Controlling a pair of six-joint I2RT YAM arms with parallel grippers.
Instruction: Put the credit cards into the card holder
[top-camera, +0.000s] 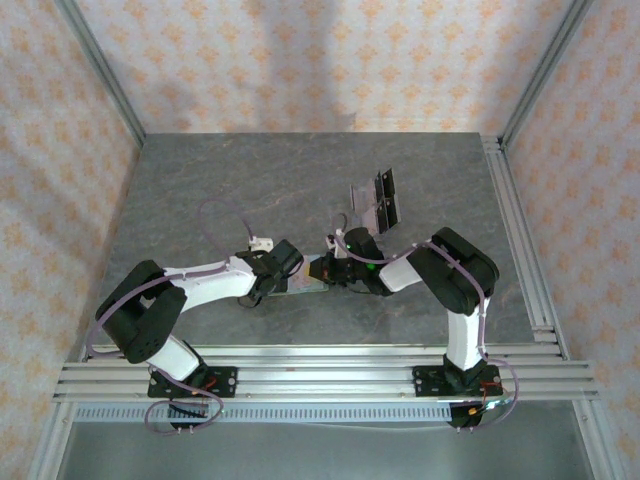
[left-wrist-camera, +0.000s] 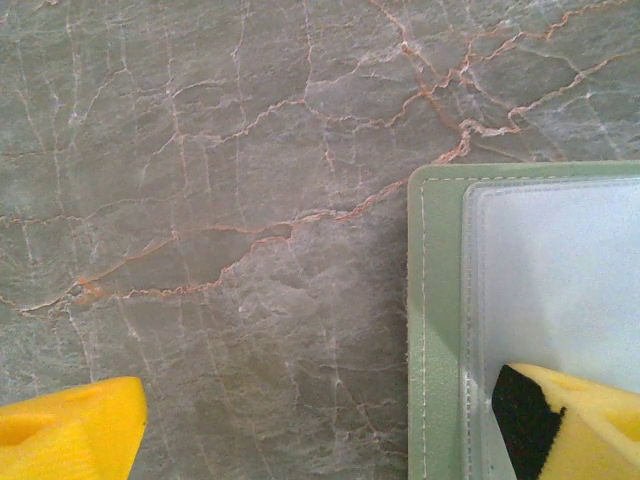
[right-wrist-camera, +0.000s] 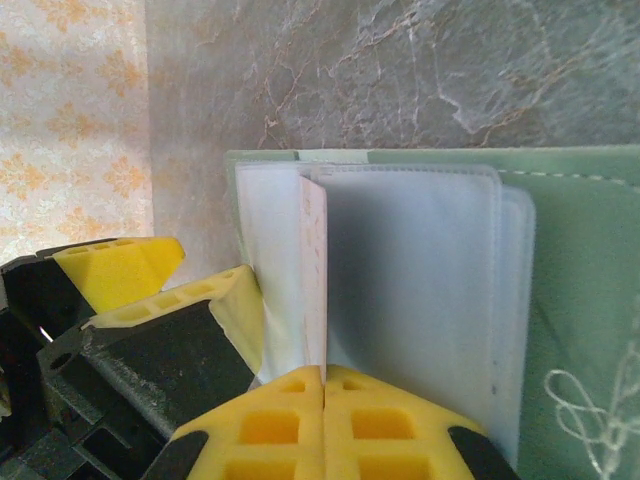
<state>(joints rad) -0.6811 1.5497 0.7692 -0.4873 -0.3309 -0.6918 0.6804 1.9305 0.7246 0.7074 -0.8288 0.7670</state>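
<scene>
The right gripper (right-wrist-camera: 323, 395) is pinching a thin pale sheet over the soft holder (left-wrist-camera: 435, 330) at table (top-camera: 200, 200) centre while the wide-open left gripper (top-camera: 283, 272) is resting one finger on it; the stiff, slick cards (top-camera: 376, 200) farther back likely need edge grips.

A matt, stitched leatherette card holder (left-wrist-camera: 432, 330) (frosted plastic sleeves (left-wrist-camera: 560, 280) inside) lies on a smooth, marble-look table (left-wrist-camera: 200, 200).

- The card holder (left-wrist-camera: 435, 330) runs off my left wrist view's right and bottom edges.
- From above, left gripper (top-camera: 258, 276) and right gripper (top-camera: 326, 271) cover most of it.
- In right gripper, a thin pale sheet (right-wrist-camera: 313, 270): card or sleeve, I can't tell.
</scene>
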